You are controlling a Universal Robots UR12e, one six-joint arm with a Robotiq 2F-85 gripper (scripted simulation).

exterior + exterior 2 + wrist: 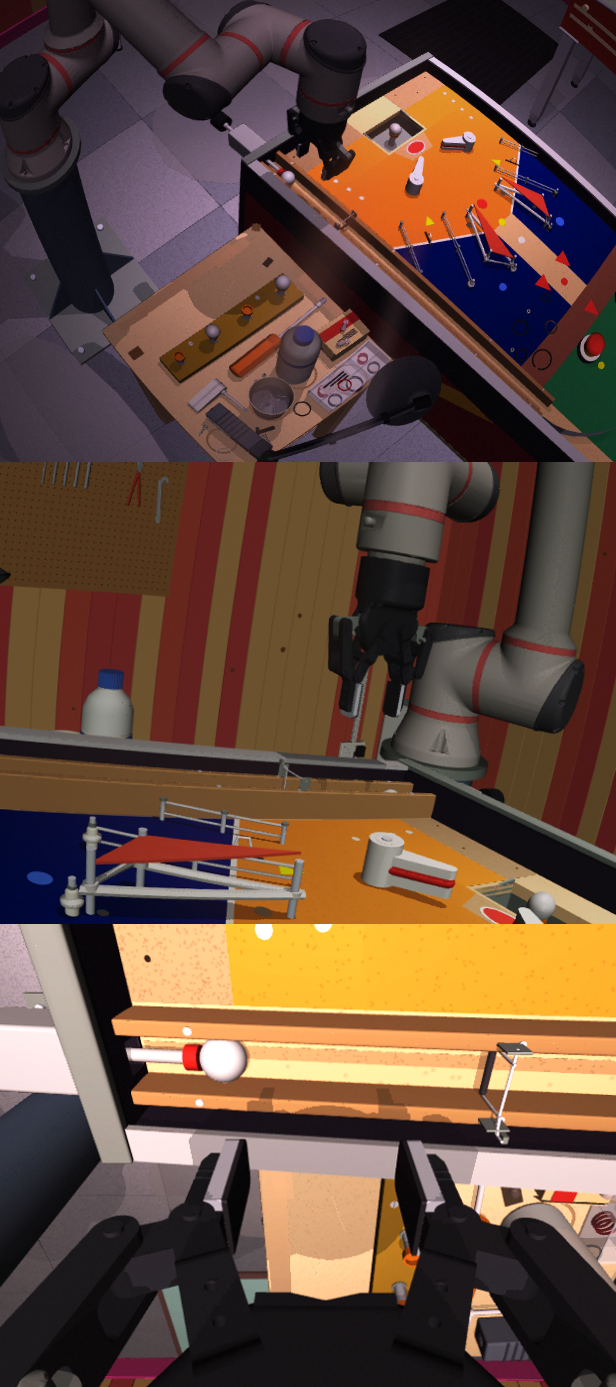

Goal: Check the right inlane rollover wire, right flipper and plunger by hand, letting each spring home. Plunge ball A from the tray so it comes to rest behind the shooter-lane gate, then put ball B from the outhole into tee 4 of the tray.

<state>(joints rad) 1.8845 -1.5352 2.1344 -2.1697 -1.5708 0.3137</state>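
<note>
My gripper [336, 167] [374, 701] [322, 1183] is open and holds nothing. It hangs above the near corner of the pinball cabinet, beside the shooter lane. A white ball [288, 176] [223, 1060] rests in the lane against the red plunger tip [190, 1057]. The wire shooter-lane gate [346, 219] [293, 775] [498, 1088] stands further up the lane. Another ball [395, 130] [541, 903] sits in the outhole pit. The right flipper [416, 178] [408, 864] lies on the orange playfield. The tee tray [232, 323] on the side table carries two balls [282, 283] [212, 331].
A white bottle [298, 352] [107, 706], a metal bowl [271, 397] and an orange-handled screwdriver [256, 356] lie on the side table by the tray. Red slingshots with wire rails [492, 239] [189, 855] stand on the playfield. A round lamp [403, 384] stands at the front.
</note>
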